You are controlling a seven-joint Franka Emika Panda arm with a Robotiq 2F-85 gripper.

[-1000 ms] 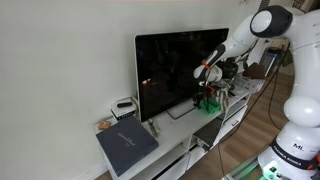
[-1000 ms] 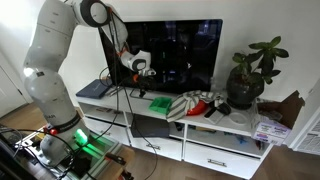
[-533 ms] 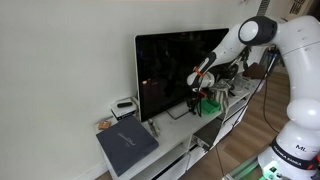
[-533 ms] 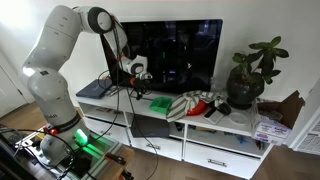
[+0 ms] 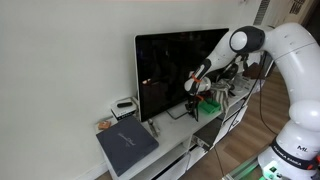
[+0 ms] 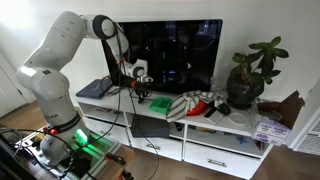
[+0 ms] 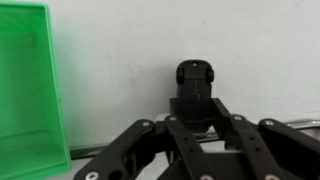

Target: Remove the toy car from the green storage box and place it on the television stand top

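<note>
One dark toy car (image 7: pixel 195 82) is pinched between the fingers of the gripper (image 7: pixel 197 116) in the wrist view. Its rear end is hidden between the fingers and its front end stands clear beyond them. The car is held outside the green storage box (image 7: pixel 25 92), over bare white bench (image 7: pixel 265 50). The box lies well apart from it at the left edge of that view. Whether the wheels touch the bench cannot be told. The inside of the box that is visible shows only green plastic.

In both exterior views the gripper (image 5: pixel 192 98) (image 6: pixel 141 87) is seen low over the bench (image 5: pixel 178 128) (image 6: pixel 235 121), in front of the lower part of the black television (image 5: pixel 170 62) (image 6: pixel 178 48). The green storage box (image 5: pixel 207 108) (image 6: pixel 160 103) stands just beside it on the bench. The car itself is too small to be made out in these views.

A dark blue-grey book (image 5: pixel 127 146) (image 6: pixel 95 89) lies flat on one end of the bench. In an exterior view a striped cloth (image 6: pixel 195 104) is heaped next to the box on the side away from the gripper, and a potted plant (image 6: pixel 248 78) stands beyond the cloth, near the other end of the bench.
</note>
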